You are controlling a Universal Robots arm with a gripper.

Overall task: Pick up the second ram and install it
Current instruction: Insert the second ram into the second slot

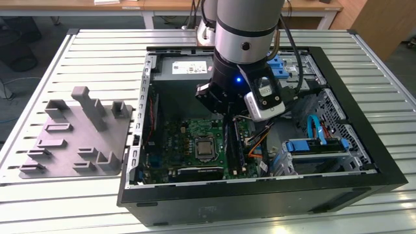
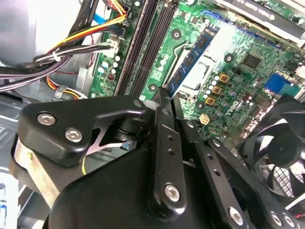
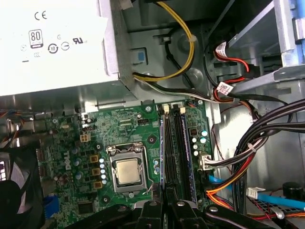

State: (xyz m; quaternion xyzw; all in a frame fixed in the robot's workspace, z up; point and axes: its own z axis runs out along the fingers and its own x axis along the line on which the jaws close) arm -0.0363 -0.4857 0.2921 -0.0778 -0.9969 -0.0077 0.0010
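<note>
My gripper (image 1: 235, 117) hangs inside the open computer case, over the green motherboard (image 1: 188, 141). Its fingers (image 2: 161, 119) are shut on the second ram (image 2: 190, 59), a thin dark stick with a bluish face and black chips. The stick reaches forward from the fingertips on edge. In the first wrist view the ram (image 3: 164, 152) is seen edge-on, lined up with the long black memory slots (image 3: 180, 148) beside the CPU socket (image 3: 126, 171). In the exterior view the ram (image 1: 233, 144) sits low over the board. Whether it is seated in a slot I cannot tell.
A grey holder plate (image 1: 78, 131) with upright blocks lies outside the case at the exterior view's left. The power supply (image 3: 52, 43), cable bundles (image 3: 248, 143), a black fan (image 2: 279, 148) and a blue drive cage (image 1: 312, 146) lie around the board.
</note>
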